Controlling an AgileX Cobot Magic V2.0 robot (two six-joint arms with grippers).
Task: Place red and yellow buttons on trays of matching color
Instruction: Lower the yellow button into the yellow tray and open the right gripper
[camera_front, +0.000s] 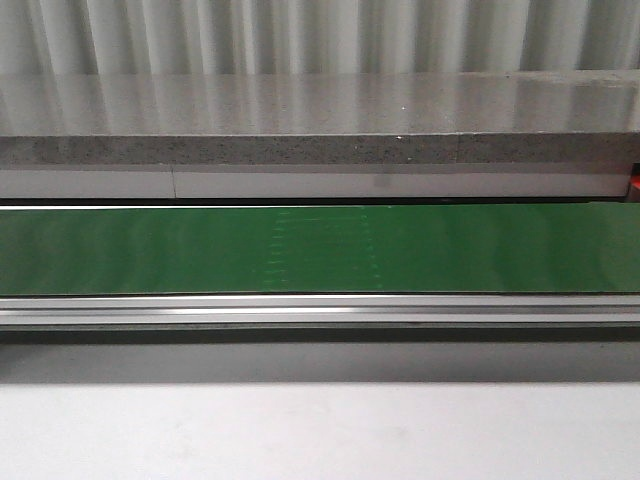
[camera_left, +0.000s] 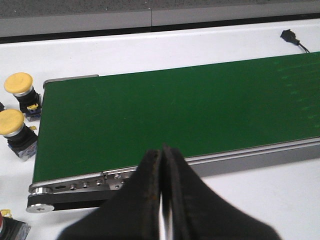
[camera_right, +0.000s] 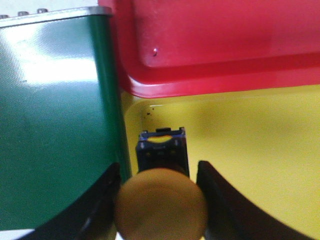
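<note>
Jaws of the right gripper (camera_right: 160, 200) are seen set apart around a yellow button (camera_right: 161, 202), which is held over the yellow tray (camera_right: 260, 155) beside the red tray (camera_right: 225, 45). The left gripper (camera_left: 161, 200) is shown with jaws pressed together and holding nothing above the green belt (camera_left: 180, 115), while two more yellow buttons (camera_left: 20, 87) stand on the white tabletop (camera_left: 200, 40) by the belt's end

My left hand (camera_left: 161, 200) ends in two matte black fingers (camera_left: 142, 200), broad at the base and tapering to thin tips, rust-brown scuffing along their inner edges. My right hand (camera_right: 160, 200) shows two tapering, matte black fingers (camera_right: 220, 200).
</note>
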